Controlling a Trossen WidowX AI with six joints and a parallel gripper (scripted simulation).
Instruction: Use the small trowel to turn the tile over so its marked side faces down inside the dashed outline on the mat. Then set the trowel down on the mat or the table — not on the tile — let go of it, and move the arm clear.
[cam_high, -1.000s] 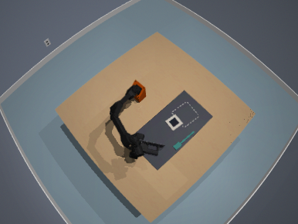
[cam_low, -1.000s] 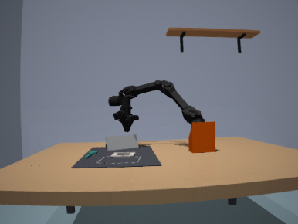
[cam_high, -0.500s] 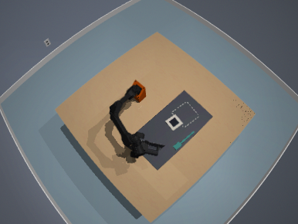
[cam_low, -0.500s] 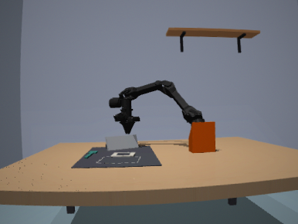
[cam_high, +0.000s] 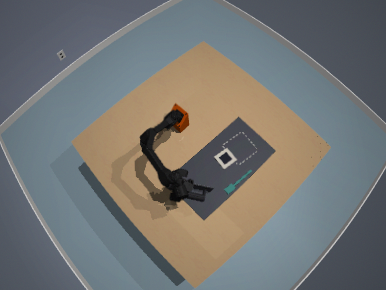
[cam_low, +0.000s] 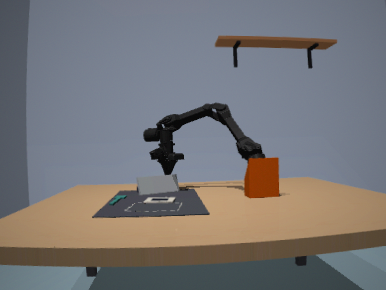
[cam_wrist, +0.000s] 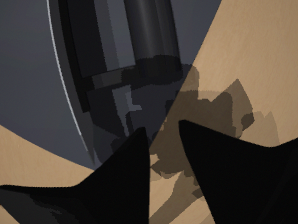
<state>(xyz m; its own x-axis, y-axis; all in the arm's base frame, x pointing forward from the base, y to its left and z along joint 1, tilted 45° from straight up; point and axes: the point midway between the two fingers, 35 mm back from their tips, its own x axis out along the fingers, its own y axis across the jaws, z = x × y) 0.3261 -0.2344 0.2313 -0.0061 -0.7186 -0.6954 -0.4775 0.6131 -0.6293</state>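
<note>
The tile (cam_high: 225, 158) (cam_low: 160, 200) lies flat on the mat (cam_high: 265, 149) (cam_low: 200, 210), its dark square mark within a white border facing up. It is mostly outside the dashed outline (cam_high: 242, 132), beside its edge. A trowel with a grey blade and black tubular handle (cam_high: 198, 197) (cam_low: 156, 185) (cam_wrist: 155, 35) stands on edge at the mat's end, partly hidden by the arm. My gripper (cam_low: 170, 173) (cam_wrist: 162, 129) points down just past one end of its handle, with a narrow gap and nothing between the fingertips. In the top view the fingertips are hidden.
A teal tool (cam_high: 229, 189) (cam_low: 118, 200) with a square head and thin shaft lies along the mat's long edge. The orange block (cam_high: 181, 122) (cam_low: 262, 177) is at the arm's base on the table (cam_high: 125, 120). A wall shelf (cam_low: 277, 42) hangs high behind.
</note>
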